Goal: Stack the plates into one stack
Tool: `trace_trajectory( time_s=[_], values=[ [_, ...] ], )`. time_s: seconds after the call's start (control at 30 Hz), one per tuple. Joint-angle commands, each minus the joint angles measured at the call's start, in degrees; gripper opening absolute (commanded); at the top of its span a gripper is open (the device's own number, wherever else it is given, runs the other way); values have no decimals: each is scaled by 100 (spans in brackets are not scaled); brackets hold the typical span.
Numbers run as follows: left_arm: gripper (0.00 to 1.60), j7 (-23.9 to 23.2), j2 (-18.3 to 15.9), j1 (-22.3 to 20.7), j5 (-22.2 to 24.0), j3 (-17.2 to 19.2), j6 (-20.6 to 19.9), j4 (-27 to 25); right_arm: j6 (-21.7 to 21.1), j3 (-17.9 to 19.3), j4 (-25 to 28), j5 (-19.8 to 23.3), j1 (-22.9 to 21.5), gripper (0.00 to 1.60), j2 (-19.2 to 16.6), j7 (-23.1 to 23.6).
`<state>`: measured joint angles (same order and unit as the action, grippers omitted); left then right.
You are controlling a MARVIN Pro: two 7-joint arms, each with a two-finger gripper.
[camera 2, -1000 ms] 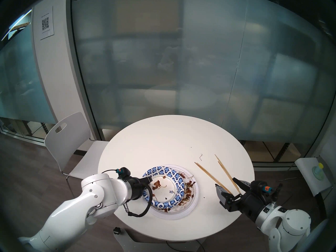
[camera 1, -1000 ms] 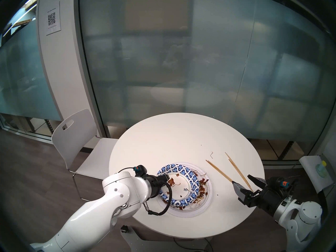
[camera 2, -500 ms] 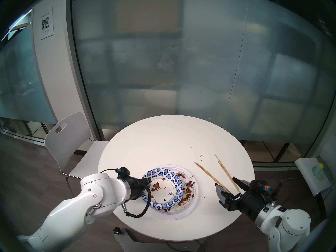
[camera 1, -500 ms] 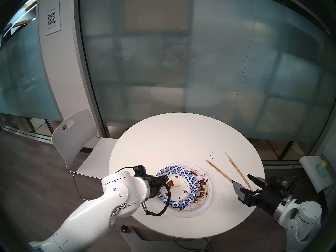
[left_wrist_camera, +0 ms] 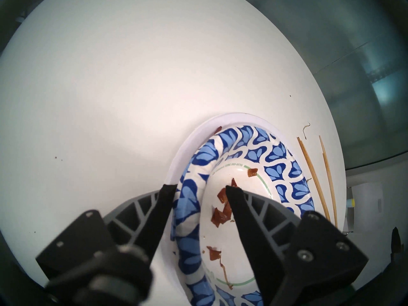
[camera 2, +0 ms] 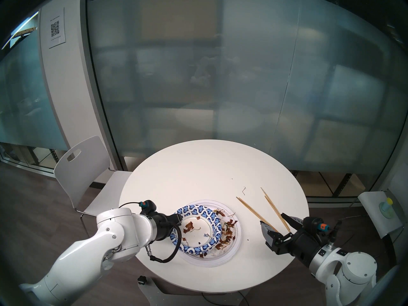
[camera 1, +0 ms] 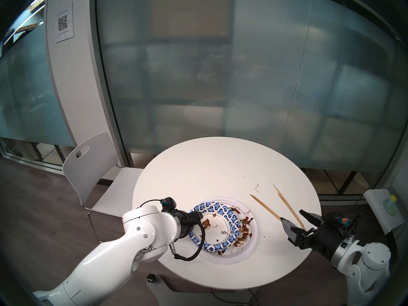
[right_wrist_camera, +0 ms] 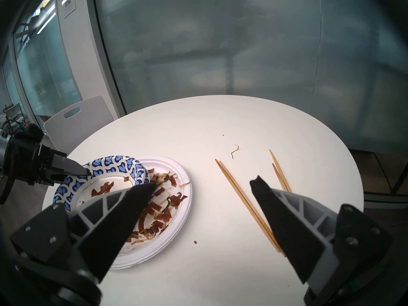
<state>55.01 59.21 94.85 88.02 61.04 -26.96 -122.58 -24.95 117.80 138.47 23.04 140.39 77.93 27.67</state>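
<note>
A blue-patterned plate point(camera 1: 220, 207) point(left_wrist_camera: 276, 153) point(right_wrist_camera: 106, 164) rests on the stacked white plates point(camera 1: 231, 37) point(right_wrist_camera: 176, 230), shifted toward their left side. Brown food scraps lie in it and on the white plate beside it. My left gripper point(left_wrist_camera: 199, 188) point(camera 1: 199, 216) is open and straddles the patterned plate's left rim. One finger is outside the rim and the other inside the dish, and neither pinches it. My right gripper point(right_wrist_camera: 204, 183) point(camera 1: 292, 216) is open and empty near the table's right front edge.
Two pairs of wooden chopsticks point(camera 1: 265, 207) point(right_wrist_camera: 240, 199) lie on the round white table point(camera 1: 209, 166), their near ends under my right gripper. A noodle scrap point(camera 1: 257, 187) lies beyond them. A white chair point(camera 1: 92, 166) stands at the table's left.
My left gripper's jaws have spread apart off the patterned plate's rim, and the plate has settled a little lower onto the white plates. The right arm has barely moved.
</note>
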Motion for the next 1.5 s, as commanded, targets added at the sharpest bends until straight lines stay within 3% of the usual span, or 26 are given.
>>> trace_trajectory(
  time_s=[0.0, 0.6, 0.97, 1.17, 1.27, 1.3, 1.33, 1.37, 1.43, 1.47],
  values=[
    [114, -105, -89, -75, -160, 21, -6, -144, 31, 24, 48, 42, -28, 160, 39, -6],
    [121, -336, -432, 115, 153, 727, -5, -443, 12, -93, -59, 1, -178, 160, 7, -56],
    [119, -906, -515, 174, -762, 689, 532, -691, -11, -60, -231, -3, -121, 160, -47, -55],
    [125, -1170, -557, 155, -1340, 462, 747, -634, -1, 41, -493, -69, -44, 160, -275, 112],
    [139, -1265, -553, 154, -1510, 379, 847, -585, 42, 109, -637, -94, -35, 160, -401, 241],
    [135, -1275, -547, 150, -1542, 360, 866, -581, 8, 163, -649, -71, -45, 160, -418, 264],
    [117, -1293, -552, 145, -1578, 339, 880, -581, -12, 192, -657, -71, -50, 160, -443, 289],
    [114, -1297, -551, 143, -1592, 325, 889, -582, -21, 225, -669, -59, -59, 160, -457, 319],
    [120, -1293, -552, 137, -1611, 305, 902, -581, -33, 264, -695, -49, -70, 160, -500, 384],
    [131, -1291, -552, 134, -1622, 295, 913, -577, -35, 273, -707, -45, -81, 160, -515, 408]
  ],
)
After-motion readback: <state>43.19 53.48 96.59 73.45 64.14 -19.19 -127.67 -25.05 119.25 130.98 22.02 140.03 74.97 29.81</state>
